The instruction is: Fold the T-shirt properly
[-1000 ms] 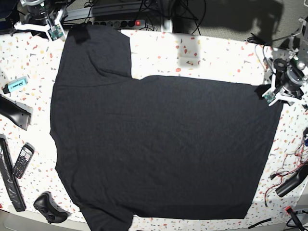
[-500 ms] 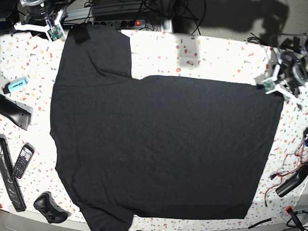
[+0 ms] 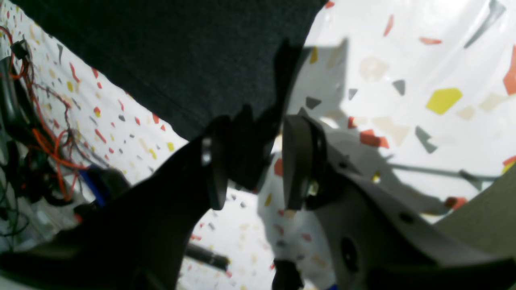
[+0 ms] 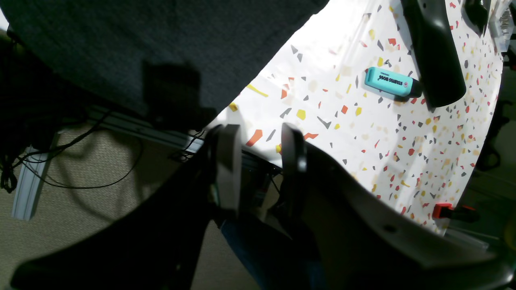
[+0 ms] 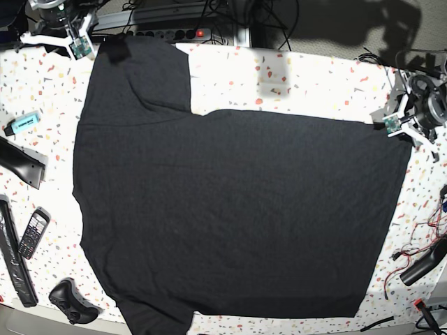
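The black T-shirt lies spread flat and plain side up over most of the speckled table, with one sleeve reaching the far left corner. My left gripper hovers at the shirt's far right corner. In the left wrist view its fingers stand apart around the left gripper's gap, and the T-shirt corner shows dark in that gap; contact cannot be judged. My right gripper sits by the sleeve's far edge. It is open, nothing between its fingers, the T-shirt just beyond.
Along the left edge lie a turquoise highlighter, a black handle, a phone, a long black strip and a game controller. Red wires trail at the right. A power strip runs behind the table.
My left gripper has drifted toward the far side of the table, staying near the shirt's right corner. The shirt and the right arm have not moved.
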{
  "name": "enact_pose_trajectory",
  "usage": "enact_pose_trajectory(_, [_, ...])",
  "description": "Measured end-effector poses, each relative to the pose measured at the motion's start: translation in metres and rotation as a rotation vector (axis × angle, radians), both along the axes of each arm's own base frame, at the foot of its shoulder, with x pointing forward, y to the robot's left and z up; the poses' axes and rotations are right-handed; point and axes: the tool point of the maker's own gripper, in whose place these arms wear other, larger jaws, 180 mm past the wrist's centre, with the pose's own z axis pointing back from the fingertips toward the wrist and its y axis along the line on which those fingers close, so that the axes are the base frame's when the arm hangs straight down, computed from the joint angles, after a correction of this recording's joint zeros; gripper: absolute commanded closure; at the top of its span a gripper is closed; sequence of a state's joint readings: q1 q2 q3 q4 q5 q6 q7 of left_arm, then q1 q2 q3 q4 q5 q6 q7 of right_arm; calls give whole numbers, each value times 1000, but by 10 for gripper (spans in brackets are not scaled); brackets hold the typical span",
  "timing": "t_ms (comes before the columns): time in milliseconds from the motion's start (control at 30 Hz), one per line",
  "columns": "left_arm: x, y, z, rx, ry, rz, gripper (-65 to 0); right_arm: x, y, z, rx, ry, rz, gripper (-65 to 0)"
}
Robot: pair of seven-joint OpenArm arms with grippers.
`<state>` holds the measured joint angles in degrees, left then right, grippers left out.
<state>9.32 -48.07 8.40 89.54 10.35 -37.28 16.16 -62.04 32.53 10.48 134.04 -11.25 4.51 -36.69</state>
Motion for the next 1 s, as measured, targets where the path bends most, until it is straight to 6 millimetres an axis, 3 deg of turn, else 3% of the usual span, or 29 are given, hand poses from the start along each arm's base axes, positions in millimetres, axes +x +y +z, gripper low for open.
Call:
enact_pose_trajectory(233, [-8, 15, -20, -50, 32, 41, -207, 0, 0, 0, 0, -1, 0, -169])
enact_pose_trajectory(400, [2, 19, -26, -33, -15, 73, -207, 6, 0, 2, 0, -21, 0, -169])
enact_pose_trajectory(533, [7, 10, -31, -58, -26, 78, -207, 10, -1, 3, -5, -30, 0, -169])
enact_pose_trajectory(1000, [25, 29, -32, -94, 11, 126, -207, 9, -1, 3, -5, -29, -1, -169])
